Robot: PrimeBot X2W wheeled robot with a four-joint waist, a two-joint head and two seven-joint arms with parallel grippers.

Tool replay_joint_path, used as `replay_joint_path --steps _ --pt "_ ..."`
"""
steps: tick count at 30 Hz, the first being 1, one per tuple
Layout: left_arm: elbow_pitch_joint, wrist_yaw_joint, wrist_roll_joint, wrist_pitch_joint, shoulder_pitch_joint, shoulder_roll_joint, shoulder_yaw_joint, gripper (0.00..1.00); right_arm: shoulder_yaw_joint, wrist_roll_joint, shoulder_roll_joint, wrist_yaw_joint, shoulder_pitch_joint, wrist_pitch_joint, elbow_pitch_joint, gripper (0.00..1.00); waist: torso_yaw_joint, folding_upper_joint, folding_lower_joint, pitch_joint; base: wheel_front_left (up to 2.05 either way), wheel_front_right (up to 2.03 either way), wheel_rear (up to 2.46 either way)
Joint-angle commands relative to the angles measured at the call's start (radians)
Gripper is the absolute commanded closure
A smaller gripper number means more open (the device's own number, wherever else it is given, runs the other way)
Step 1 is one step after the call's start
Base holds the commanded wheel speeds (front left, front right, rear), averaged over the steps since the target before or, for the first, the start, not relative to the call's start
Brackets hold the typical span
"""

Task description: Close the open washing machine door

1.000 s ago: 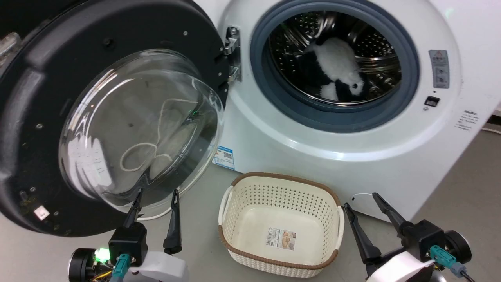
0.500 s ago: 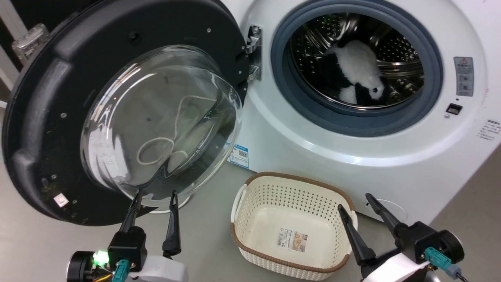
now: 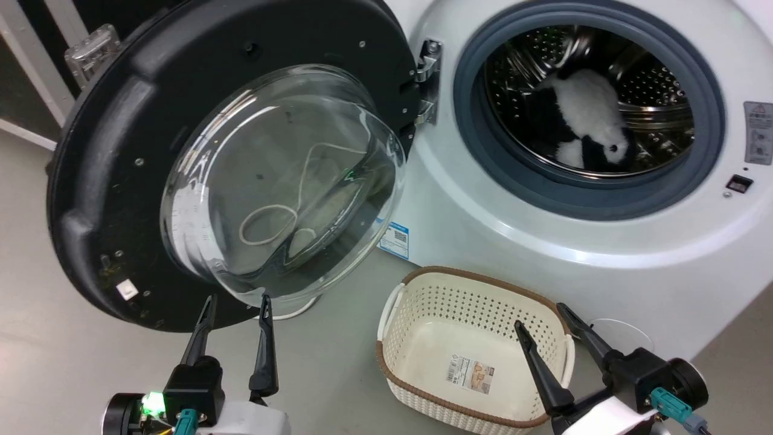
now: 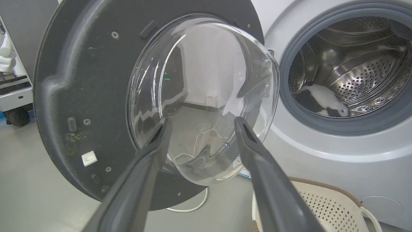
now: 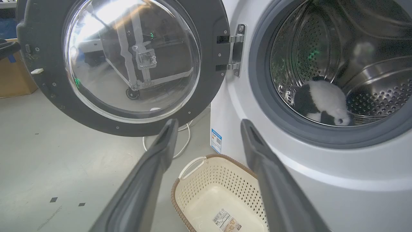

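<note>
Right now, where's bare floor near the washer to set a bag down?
Bare floor lies between the open washing machine door and the laundry basket, and wider to the door's left. Crowded: the basket sits close before the washing machine, and a white cable loops under the door.

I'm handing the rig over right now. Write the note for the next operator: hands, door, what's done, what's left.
Left hand: open, empty, fingertips at the lower rim of the washing machine door; I cannot tell if they touch it.
Right hand: open, empty, above the cream basket.
Door: swung wide open on its hinge, left of the washing machine; a plush toy lies in the drum.
Done: nothing on the door yet.
Left: swing the door shut.
</note>
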Motion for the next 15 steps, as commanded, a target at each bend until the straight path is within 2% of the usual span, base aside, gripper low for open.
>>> replay_joint_path --steps 1,8,9,10,11,15 --pt "-0.004 0.01 -0.009 -0.01 0.016 0.0 -0.003 0.0 0.005 0.008 -0.009 0.001 -0.002 -0.009 0.007 0.0 0.008 0.0 0.0 0.0 0.0 0.0 0.0" --pt "-0.005 0.013 -0.015 -0.025 0.021 -0.003 -0.006 0.0 0.014 0.016 -0.013 0.001 0.002 -0.024 0.016 0.0 0.036 0.0 0.0 -0.003 0.0 0.0 0.0" --pt "-0.002 0.011 -0.017 -0.027 0.022 -0.003 -0.007 0.07 0.015 0.017 -0.014 0.001 0.003 -0.026 0.017 0.0 0.04 0.0 0.0 -0.003 0.0 0.0 0.0" --pt "0.0 0.009 -0.02 -0.029 0.023 -0.004 -0.008 0.63 0.016 0.018 -0.015 0.001 0.004 -0.028 0.018 0.0 0.045 0.0 0.0 -0.003 0.0 0.0 0.0" --pt "0.002 0.004 -0.023 -0.031 0.024 -0.004 -0.01 1.0 0.017 0.018 -0.016 0.001 0.006 -0.03 0.018 0.0 0.049 0.0 0.0 -0.003 0.0 0.0 0.0" --pt "-0.018 -0.003 -0.041 -0.039 0.013 -0.008 -0.003 1.0 0.019 0.018 -0.019 0.001 0.014 -0.039 0.018 0.0 0.067 0.0 0.0 0.003 0.0 0.0 0.0"
